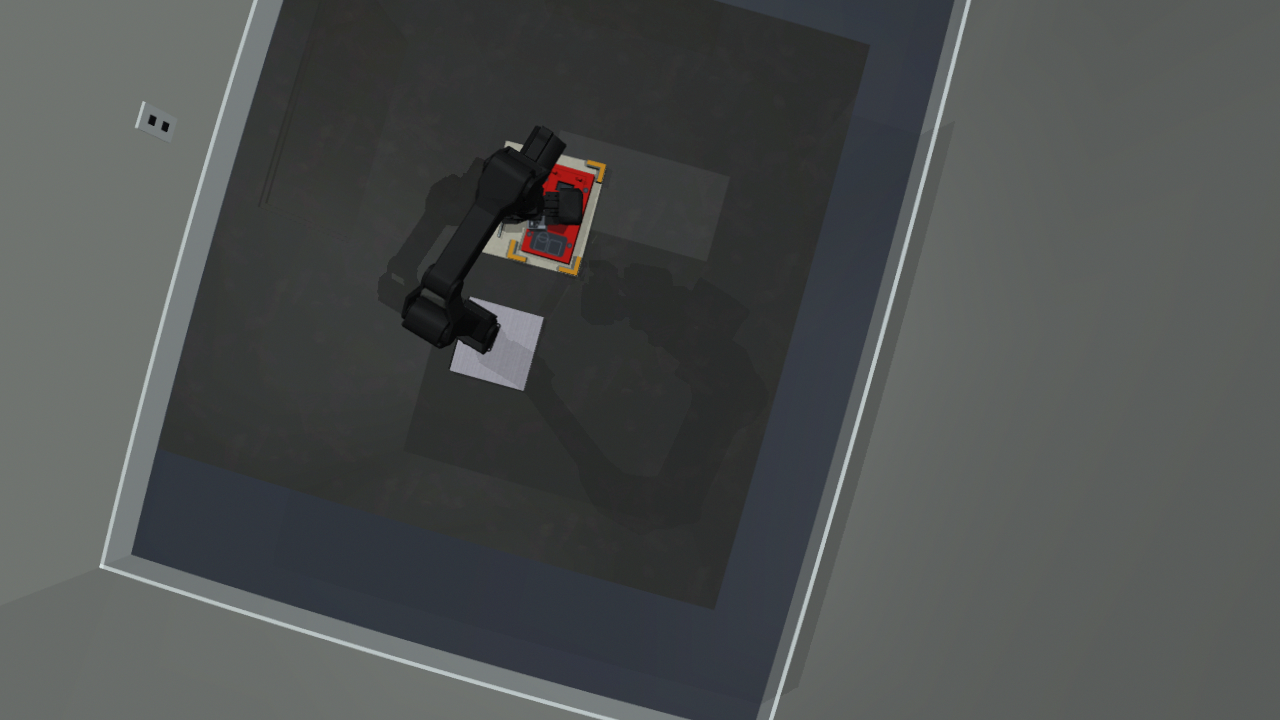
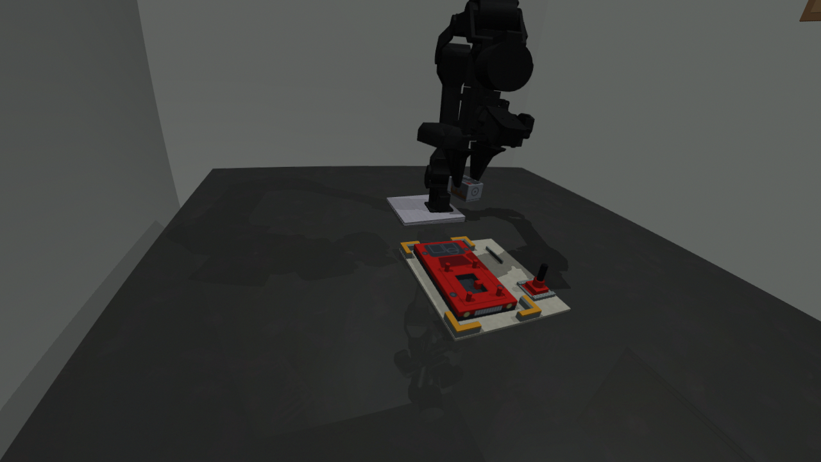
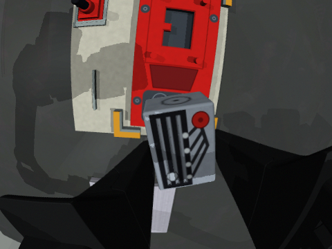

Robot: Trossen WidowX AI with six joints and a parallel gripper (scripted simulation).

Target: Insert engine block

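My gripper point(image 2: 465, 181) point(image 3: 181, 142) is shut on the grey engine block point(image 2: 473, 192) point(image 3: 202, 152), one finger on each side. The block is in the air, a little turned between the fingers, with black stripes and a red round cap facing the wrist camera. I cannot tell its slot side. The red car body point(image 1: 581, 180) point(image 2: 442, 281) point(image 3: 205, 79) lies flat, well below the block. Its opening point(image 2: 465, 280) point(image 3: 181, 32) is empty, with a small red rib point(image 2: 478, 284) point(image 3: 167, 27) jutting in from one long side. In the wrist view the block covers part of the car's grey panel.
The car lies on a pale board point(image 2: 552, 303) point(image 3: 104, 52) between orange corner brackets point(image 2: 528, 310) point(image 3: 117, 128). Red pegs point(image 2: 469, 296) rise around the opening. A red-based black lever point(image 2: 541, 274) stands beside the car. The arm stands by a white plate point(image 1: 520, 353) point(image 2: 410, 211).
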